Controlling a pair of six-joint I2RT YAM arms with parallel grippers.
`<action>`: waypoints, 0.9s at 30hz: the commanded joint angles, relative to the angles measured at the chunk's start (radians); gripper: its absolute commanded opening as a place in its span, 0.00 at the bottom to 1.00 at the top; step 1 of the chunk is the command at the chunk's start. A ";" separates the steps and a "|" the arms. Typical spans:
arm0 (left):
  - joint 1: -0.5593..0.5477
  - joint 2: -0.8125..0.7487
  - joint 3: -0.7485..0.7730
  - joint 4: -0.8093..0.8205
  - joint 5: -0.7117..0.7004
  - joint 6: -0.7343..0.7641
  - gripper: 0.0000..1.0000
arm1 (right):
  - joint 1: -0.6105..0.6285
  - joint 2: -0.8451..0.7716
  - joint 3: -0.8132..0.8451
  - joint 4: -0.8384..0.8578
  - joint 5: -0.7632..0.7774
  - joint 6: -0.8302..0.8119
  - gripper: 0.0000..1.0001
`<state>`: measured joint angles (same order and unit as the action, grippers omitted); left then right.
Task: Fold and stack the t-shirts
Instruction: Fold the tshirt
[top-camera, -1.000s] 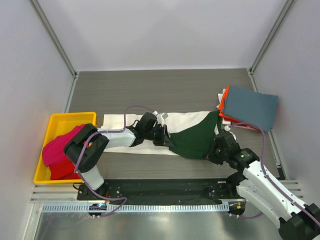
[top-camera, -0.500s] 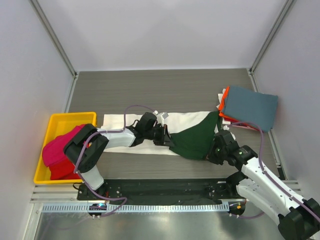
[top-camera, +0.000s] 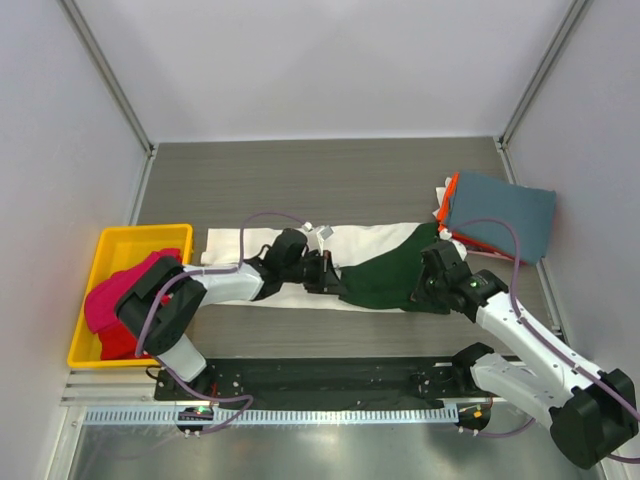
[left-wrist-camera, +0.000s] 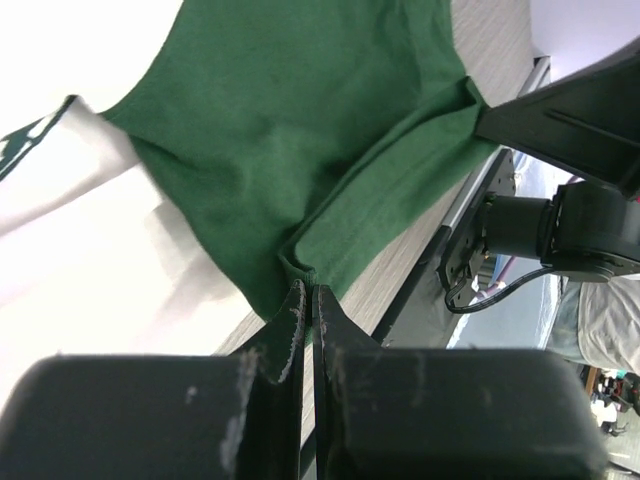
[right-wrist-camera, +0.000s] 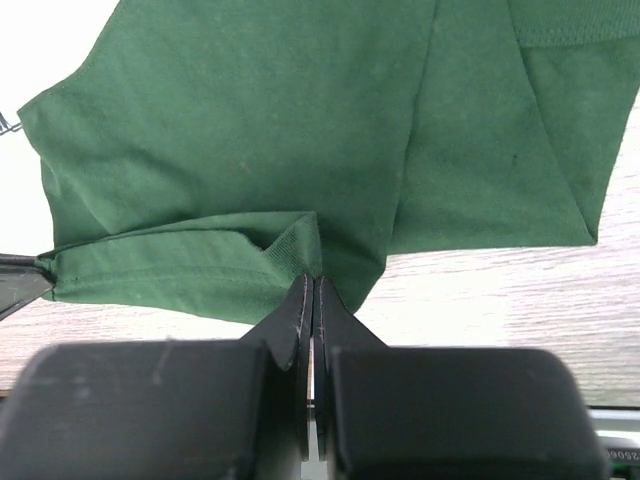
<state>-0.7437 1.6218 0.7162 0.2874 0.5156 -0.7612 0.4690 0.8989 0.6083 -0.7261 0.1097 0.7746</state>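
A cream-white t-shirt (top-camera: 280, 245) lies spread across the middle of the table, its dark green sleeve (top-camera: 385, 280) bunched on the right. My left gripper (top-camera: 337, 284) is shut on the sleeve's near left edge. In the left wrist view its tips (left-wrist-camera: 305, 292) pinch a fold of the green sleeve (left-wrist-camera: 300, 140) next to the white body (left-wrist-camera: 80, 230). My right gripper (top-camera: 420, 290) is shut on the sleeve's near right hem; its tips (right-wrist-camera: 312, 282) bite the ribbed hem of the green sleeve (right-wrist-camera: 300, 120). A slate-blue folded t-shirt (top-camera: 500, 215) rests on an orange one (top-camera: 450, 195) at the back right.
A yellow bin (top-camera: 110, 250) at the left edge holds red and magenta t-shirts (top-camera: 112, 305). A black rail (top-camera: 330, 375) runs along the near edge between the arm bases. Grey walls close in the table on three sides.
My right gripper has moved away from the near edge, taking the green hem with it, so the sleeve sits further onto the shirt. The left gripper has barely shifted.
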 joint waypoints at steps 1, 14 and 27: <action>-0.017 -0.042 -0.012 0.081 -0.005 -0.003 0.01 | -0.004 -0.014 0.012 0.048 0.001 -0.031 0.01; -0.029 -0.059 -0.023 0.122 -0.035 0.011 0.02 | -0.006 0.020 0.024 0.122 0.005 -0.069 0.01; -0.028 -0.106 -0.078 0.160 -0.158 -0.001 0.02 | -0.021 0.034 -0.002 0.200 0.054 -0.081 0.01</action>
<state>-0.7704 1.5402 0.6449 0.3836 0.3985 -0.7601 0.4568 0.9318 0.6060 -0.5812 0.1219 0.7082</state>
